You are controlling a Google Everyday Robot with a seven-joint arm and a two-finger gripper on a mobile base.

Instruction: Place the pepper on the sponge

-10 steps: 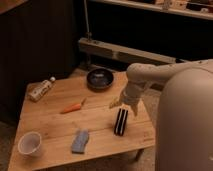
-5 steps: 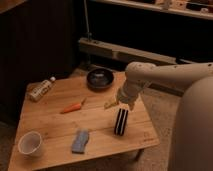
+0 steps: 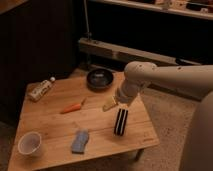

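The pepper (image 3: 72, 107) is a slim orange-red piece lying flat near the middle of the wooden table (image 3: 50, 122). The sponge (image 3: 80, 141), a small blue-grey pad, lies closer to the front edge, below and slightly right of the pepper. My gripper (image 3: 119, 99) hangs at the end of the white arm over the right part of the table. It is well to the right of the pepper and above a black ridged block (image 3: 120, 121). Nothing is visibly held.
A dark bowl (image 3: 100, 79) sits at the back of the table. A small bottle (image 3: 41, 90) lies at the back left. A white cup (image 3: 30, 144) stands at the front left. A pale yellowish finger shows on the gripper.
The arm's wrist has lifted slightly above the black block. The pepper and sponge have not moved.
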